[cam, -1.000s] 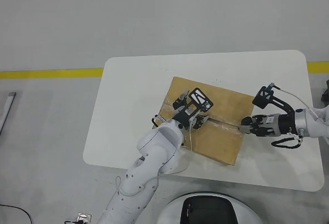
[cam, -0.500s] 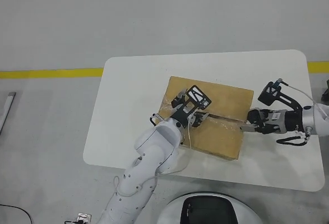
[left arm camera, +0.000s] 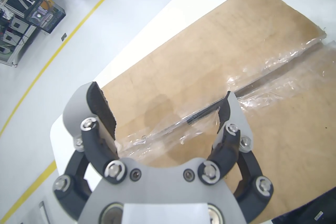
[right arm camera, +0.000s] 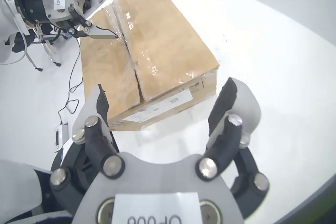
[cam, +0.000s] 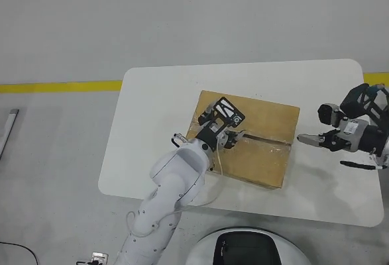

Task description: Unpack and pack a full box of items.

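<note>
The white worktop (cam: 148,126) lies bare along its left side and far edge, with wide room there. The cardboard box (cam: 267,122) sits right of the middle, flaps shut, its near long side close to the worktop's near edge. The left hand (left arm camera: 161,95) hangs over the box's left end, fingers spread with nothing between them, one fingertip (right arm camera: 105,36) down at the clear tape (left arm camera: 265,68) running along the centre seam. Further right, the right hand (right arm camera: 165,87) is spread and empty over bare worktop, just off the box's labelled end and not touching it. A second ago its tips were against that end at the seam; it has since drawn back rightward, while the left hand has slid a little leftward along the seam. From above, the left arm covers the box's near left corner, and the shut flaps hide the inside
</note>
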### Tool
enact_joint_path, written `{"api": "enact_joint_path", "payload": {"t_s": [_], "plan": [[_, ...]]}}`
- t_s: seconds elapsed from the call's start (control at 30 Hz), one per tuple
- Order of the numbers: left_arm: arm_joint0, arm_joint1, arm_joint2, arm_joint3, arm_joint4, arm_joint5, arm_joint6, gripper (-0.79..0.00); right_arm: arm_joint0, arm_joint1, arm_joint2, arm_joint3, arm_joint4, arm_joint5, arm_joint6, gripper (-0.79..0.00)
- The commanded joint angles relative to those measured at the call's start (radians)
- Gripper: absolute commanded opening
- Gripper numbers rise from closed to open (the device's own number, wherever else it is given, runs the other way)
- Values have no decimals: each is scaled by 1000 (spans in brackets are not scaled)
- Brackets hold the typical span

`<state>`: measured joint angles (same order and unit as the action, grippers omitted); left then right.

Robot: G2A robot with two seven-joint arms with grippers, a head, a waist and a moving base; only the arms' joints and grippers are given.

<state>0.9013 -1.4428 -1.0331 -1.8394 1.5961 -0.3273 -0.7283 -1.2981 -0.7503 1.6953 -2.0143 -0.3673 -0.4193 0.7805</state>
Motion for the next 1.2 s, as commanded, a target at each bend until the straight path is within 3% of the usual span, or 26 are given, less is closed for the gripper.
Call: {"api": "enact_joint_path", "payload": {"t_s": [0.0, 0.17, 0.43, 0.5, 0.53, 0.57, 0.6, 0.7, 0.87, 0.97, 1.17], "plan": [[10, 4, -25, -24, 0, -3, -8, 0, -29, -4, 5, -25, -67, 7, -94, -785], [60, 19, -116, -108, 31, -6, -28, 0, -106, -22, -23, -78, -167, 6, -344, -785], [182, 45, -283, -254, 104, -2, -66, 0, -178, -46, -107, -140, -409, 46, -604, -785], [206, 50, -315, -276, 115, 0, -71, -265, -186, -50, -143, -151, -501, 60, -627, -785], [216, 52, -330, -285, 123, 3, -74, -542, -191, -54, -167, -152, -519, 73, -642, -785], [224, 53, -340, -292, 125, 4, -73, -708, -190, -55, -186, -154, -559, 78, -643, -785], [231, 55, -348, -296, 127, 3, -72, -770, -186, -57, -204, -156, -608, 84, -643, -785], [244, 58, -362, -300, 137, 4, -70, -760, -174, -64, -260, -140, -714, 115, -627, -785], [247, 59, -352, -302, 135, 8, -68, -717, -138, -76, -298, -92, -712, 162, -578, -785], [246, 59, -341, -299, 137, 9, -65, -785, -118, -80, -300, -76, -689, 165, -544, -785], [238, 61, -330, -291, 139, 15, -64, -785, -88, -88, -310, -51, -662, 155, -481, -785]]}}
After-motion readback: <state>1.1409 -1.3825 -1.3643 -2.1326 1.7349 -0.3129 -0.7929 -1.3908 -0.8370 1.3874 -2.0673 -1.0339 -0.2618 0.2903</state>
